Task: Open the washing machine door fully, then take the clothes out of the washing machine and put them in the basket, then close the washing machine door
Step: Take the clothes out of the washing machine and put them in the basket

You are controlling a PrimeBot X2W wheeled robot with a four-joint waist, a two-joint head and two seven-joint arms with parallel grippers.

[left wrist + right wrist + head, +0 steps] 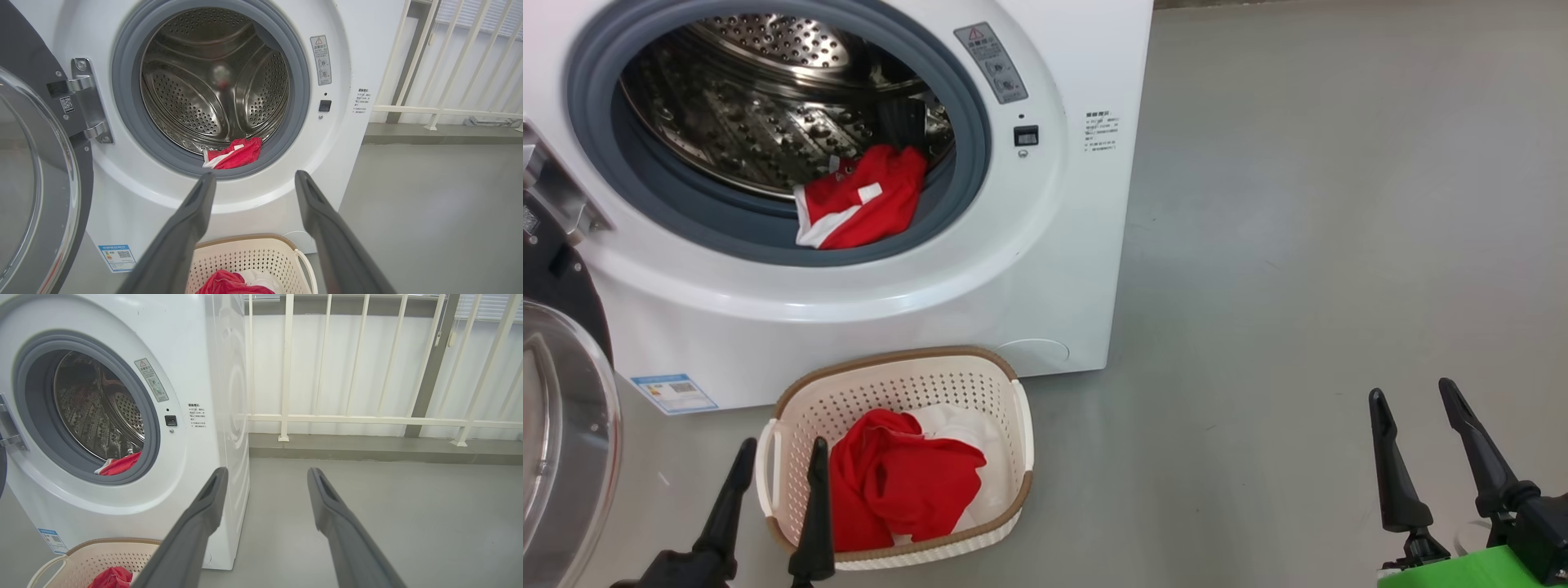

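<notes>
The white washing machine (pixel 1045 269) stands with its door (pixel 560 441) swung open to the left, glass bowl facing out. One red garment with white trim (pixel 862 208) hangs over the grey gasket at the drum's lower front; it also shows in the left wrist view (pixel 235 154) and the right wrist view (pixel 120 464). On the floor before the machine, the cream basket (pixel 1005 384) holds red and white clothes (pixel 898 482). My left gripper (pixel 783 457) is open and empty over the basket's left edge. Open and empty too, my right gripper (pixel 1414 396) hovers over bare floor at the right.
Grey floor (pixel 1339 245) spreads to the right of the machine. A white railing (pixel 367 416) on a low kerb runs behind it. The open door's hinge (pixel 88 102) sits at the drum's left. A blue label (pixel 674 394) marks the machine's lower left.
</notes>
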